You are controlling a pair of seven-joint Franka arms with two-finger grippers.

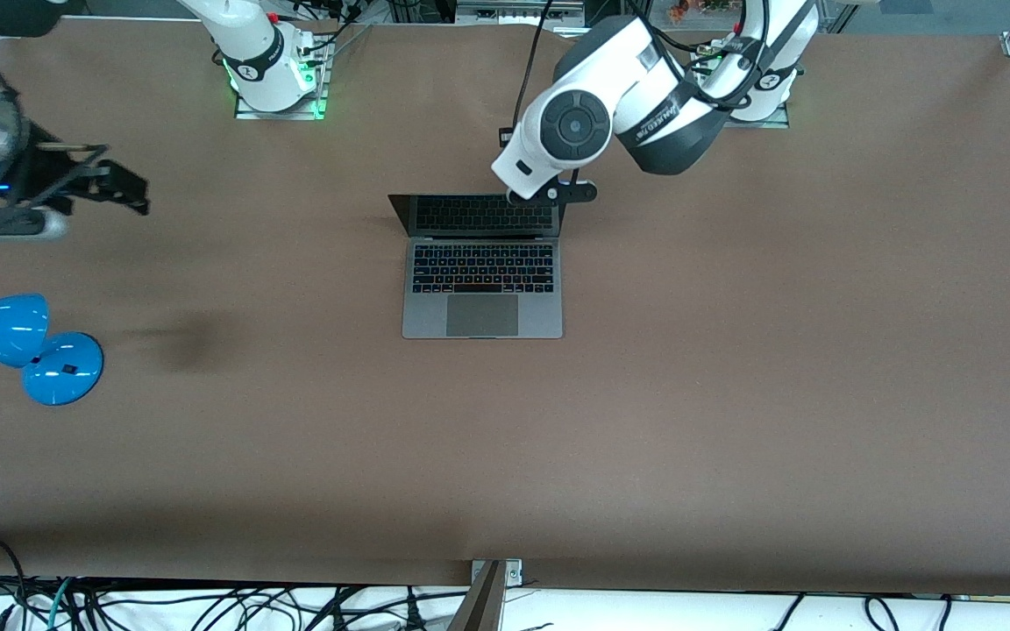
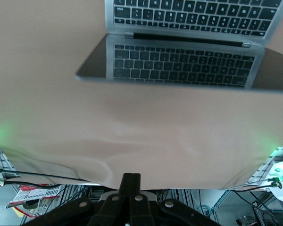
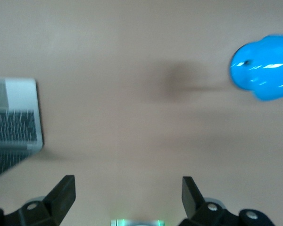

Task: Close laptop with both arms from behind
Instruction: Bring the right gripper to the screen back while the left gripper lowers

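Over the upper edge of the laptop's (image 1: 482,267) raised screen, the left gripper (image 2: 130,182) hangs with its jaws pressed together on nothing; in the front view the arm's own white wrist hides the jaws, and only the left wrist view shows the two fingers meeting, their bases cut off by the frame edge. The laptop sits open near the middle of the brown counter (image 1: 733,394), its dark screen mirroring the keyboard. Toward the right arm's end of the counter, the right gripper (image 3: 128,190) moves through the air with its jaws spread wide over bare counter, partly cut off at the front view's edge. A blue desk lamp (image 1: 27,342) stands nearer the front camera there, its arm cropped.
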